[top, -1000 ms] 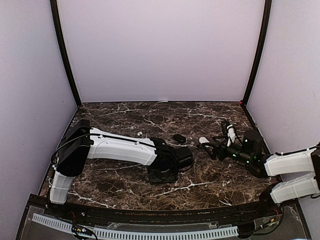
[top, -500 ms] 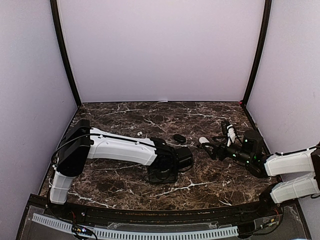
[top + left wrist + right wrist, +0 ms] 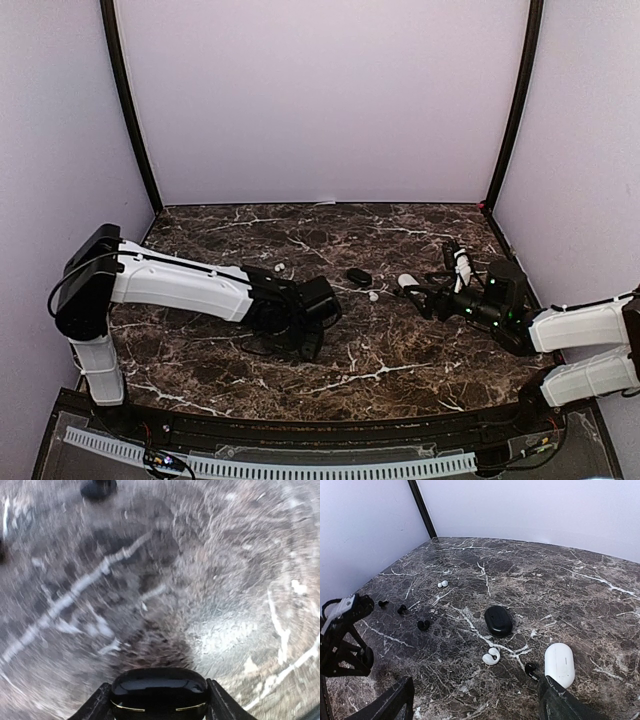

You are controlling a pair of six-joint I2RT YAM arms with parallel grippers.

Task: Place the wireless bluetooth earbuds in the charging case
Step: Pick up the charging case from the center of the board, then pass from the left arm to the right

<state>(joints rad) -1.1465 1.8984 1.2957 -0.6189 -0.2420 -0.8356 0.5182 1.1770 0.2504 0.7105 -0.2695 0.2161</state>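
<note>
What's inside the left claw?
The left claw grips a shiny black case by its sides. The lid looks shut, so anything inside the case is hidden.

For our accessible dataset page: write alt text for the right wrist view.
A black glossy oval charging case lies mid-table on dark veined marble, a white hooked earbud just nearer and a white oval case at lower right. At left lie small black earbuds.

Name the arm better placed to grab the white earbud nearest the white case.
Right. The right gripper is open, empty and facing the earbud; the left gripper is closed on a black case.
</note>
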